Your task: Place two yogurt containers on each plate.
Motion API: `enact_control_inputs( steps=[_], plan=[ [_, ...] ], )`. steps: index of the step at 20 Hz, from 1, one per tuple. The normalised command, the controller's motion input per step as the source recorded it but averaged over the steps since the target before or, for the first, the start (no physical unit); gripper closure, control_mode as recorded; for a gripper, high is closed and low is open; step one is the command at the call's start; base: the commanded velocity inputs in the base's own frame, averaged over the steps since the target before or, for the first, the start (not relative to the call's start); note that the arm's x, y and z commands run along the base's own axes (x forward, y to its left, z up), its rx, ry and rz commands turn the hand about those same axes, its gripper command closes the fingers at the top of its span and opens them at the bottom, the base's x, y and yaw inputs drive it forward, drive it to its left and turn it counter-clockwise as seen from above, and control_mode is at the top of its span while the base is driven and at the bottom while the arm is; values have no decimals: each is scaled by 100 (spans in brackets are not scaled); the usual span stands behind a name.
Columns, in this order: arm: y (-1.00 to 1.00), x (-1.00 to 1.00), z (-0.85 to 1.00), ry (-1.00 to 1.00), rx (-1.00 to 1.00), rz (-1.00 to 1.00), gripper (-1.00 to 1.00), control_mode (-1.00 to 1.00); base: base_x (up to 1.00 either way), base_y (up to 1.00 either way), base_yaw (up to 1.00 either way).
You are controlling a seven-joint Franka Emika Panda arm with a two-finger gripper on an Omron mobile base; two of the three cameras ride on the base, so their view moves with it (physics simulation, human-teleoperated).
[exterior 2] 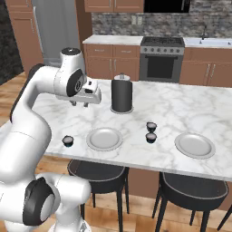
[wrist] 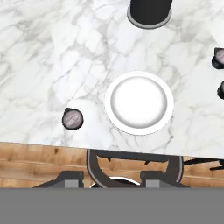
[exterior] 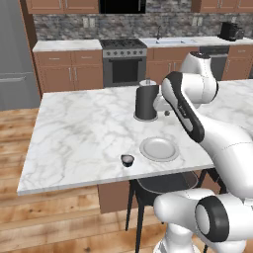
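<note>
Two grey-white plates lie near the island's front edge: the left plate [exterior 2: 104,138] [exterior: 159,148] [wrist: 139,103] and the right plate [exterior 2: 195,145]. One yogurt container [exterior 2: 68,141] [exterior: 127,159] [wrist: 72,119] stands on the marble just left of the left plate. Between the plates stand two more yogurt containers [exterior 2: 151,126] [exterior 2: 151,137], which sit at the right edge of the hand view [wrist: 218,58] [wrist: 221,89]. Both plates hold nothing. My gripper [exterior 2: 79,103] [wrist: 111,178] hangs well above the counter, over the left plate's area, open and holding nothing.
A tall black cylinder [exterior 2: 121,94] [exterior: 147,102] [wrist: 149,11] with a white knob stands behind the left plate. Dark stools [exterior 2: 96,172] [wrist: 131,164] sit under the counter's front edge [wrist: 52,142]. Stove [exterior: 123,62] and cabinets line the back wall.
</note>
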Motion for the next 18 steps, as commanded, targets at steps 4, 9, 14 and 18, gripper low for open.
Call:
enact_control_inputs(
  steps=[4, 9, 14, 18],
  plan=[
    [0, -28, -2, -4, 0, 1, -100, -100, 0, 0, 0],
    [21, -50, -23, -6, -4, 6, -100, -100, 0, 0, 0],
    [52, -29, -42, -1, -2, 1, -100, -100, 0, 0, 0],
    [52, 3, -50, 22, -2, 0, -100, -100, 0, 0, 0]
  ],
)
